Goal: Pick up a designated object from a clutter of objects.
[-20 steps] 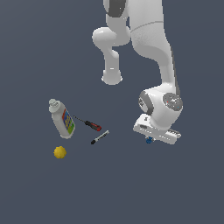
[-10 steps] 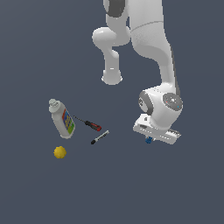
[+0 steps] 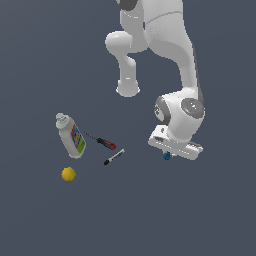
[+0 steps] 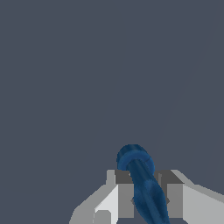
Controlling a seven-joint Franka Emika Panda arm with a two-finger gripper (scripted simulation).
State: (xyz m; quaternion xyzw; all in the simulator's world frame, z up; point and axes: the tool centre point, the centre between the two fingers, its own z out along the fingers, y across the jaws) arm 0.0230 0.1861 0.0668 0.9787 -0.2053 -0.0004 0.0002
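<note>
The tiny bright-blue knobbly object point(image 3: 166, 156) sits between my fingers under the white hand, at the exterior view's right. In the wrist view it point(image 4: 142, 183) is an elongated blue piece clamped between the two grey fingers. My gripper point(image 3: 168, 154) is shut on it; whether it rests on the floor or hangs just above it I cannot tell. The rest of the clutter lies apart at the exterior view's left: a white bottle with a colourful label point(image 3: 70, 135), a red-handled screwdriver point(image 3: 103, 143), a black-and-white marker point(image 3: 114, 157) and a small yellow ball point(image 3: 68, 174).
The arm's white base column point(image 3: 128, 88) stands behind the clutter. The floor is plain dark grey all around.
</note>
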